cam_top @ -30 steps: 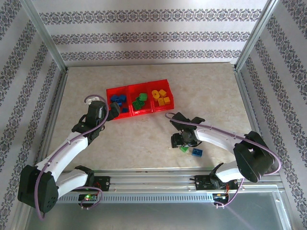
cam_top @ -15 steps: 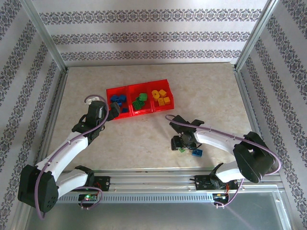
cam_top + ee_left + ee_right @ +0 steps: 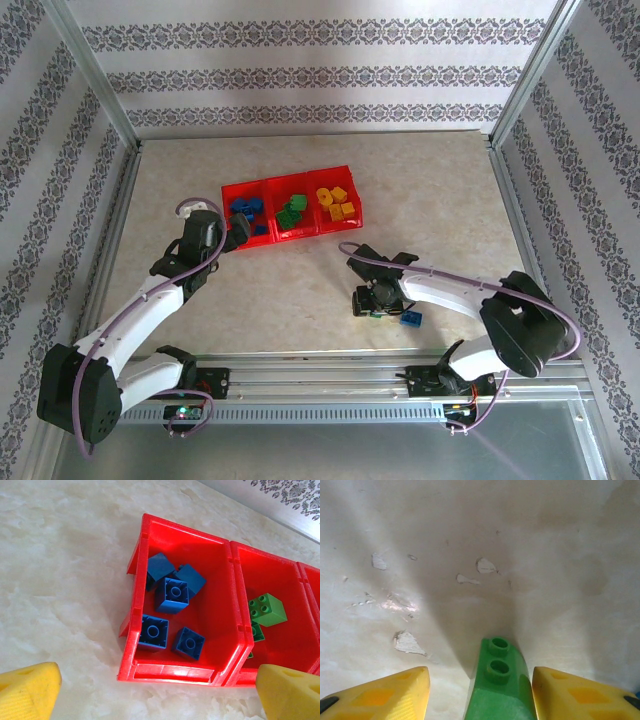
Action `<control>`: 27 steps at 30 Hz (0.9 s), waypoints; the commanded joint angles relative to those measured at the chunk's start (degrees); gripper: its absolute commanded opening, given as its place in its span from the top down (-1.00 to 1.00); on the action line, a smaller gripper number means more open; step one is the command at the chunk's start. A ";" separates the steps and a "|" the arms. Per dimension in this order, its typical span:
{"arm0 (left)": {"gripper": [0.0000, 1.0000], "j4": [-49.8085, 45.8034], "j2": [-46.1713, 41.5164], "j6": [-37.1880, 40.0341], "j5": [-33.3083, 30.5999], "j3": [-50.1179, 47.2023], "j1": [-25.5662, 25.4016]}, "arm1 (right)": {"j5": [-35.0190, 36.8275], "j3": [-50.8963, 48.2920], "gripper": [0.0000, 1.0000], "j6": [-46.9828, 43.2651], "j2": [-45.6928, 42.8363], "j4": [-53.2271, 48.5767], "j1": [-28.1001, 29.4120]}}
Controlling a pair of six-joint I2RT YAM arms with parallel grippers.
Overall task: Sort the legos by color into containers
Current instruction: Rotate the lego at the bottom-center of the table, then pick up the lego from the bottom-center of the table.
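Near the table's front right, my right gripper (image 3: 372,303) is down over a green lego (image 3: 500,680). The brick lies between the open yellow fingers (image 3: 385,695). It sits close against the right finger and leaves a gap to the left one. A blue lego (image 3: 411,319) lies on the table just right of this gripper. The containers are one red tray (image 3: 300,236) with blue legos (image 3: 172,592) in the left compartment, green legos (image 3: 293,212) in the middle and yellow legos (image 3: 337,203) on the right. My left gripper (image 3: 240,232) hangs open just before the blue compartment's front wall (image 3: 170,672).
The table is a pale marbled surface inside an aluminium frame with patterned walls on three sides. Small chipped patches (image 3: 407,642) mark the surface ahead of the right gripper. The arms' bases and rail run along the near edge (image 3: 320,380).
My right gripper has shifted slightly left and toward the near edge, settling over the green lego, and its fingers have drawn closer together. The left arm has not moved.
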 commanded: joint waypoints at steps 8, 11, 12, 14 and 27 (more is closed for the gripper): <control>-0.99 1.47 0.78 -0.88 -0.47 0.64 -0.58 | 2.20 0.41 0.01 0.89 2.17 -1.26 1.05; -0.99 1.52 0.96 -0.81 -0.48 0.65 -0.56 | 2.32 0.68 0.07 0.87 2.90 -1.43 1.36; -0.99 1.43 0.96 -0.80 -0.46 0.64 -0.59 | 2.31 0.77 0.09 0.94 3.10 -1.44 1.45; -0.99 1.45 0.95 -0.80 -0.49 0.65 -0.63 | 2.40 1.00 0.13 0.95 3.37 -1.53 1.62; -0.99 1.34 0.75 -0.75 -0.55 0.68 -0.56 | 3.44 3.92 0.29 -0.05 3.53 -2.58 1.89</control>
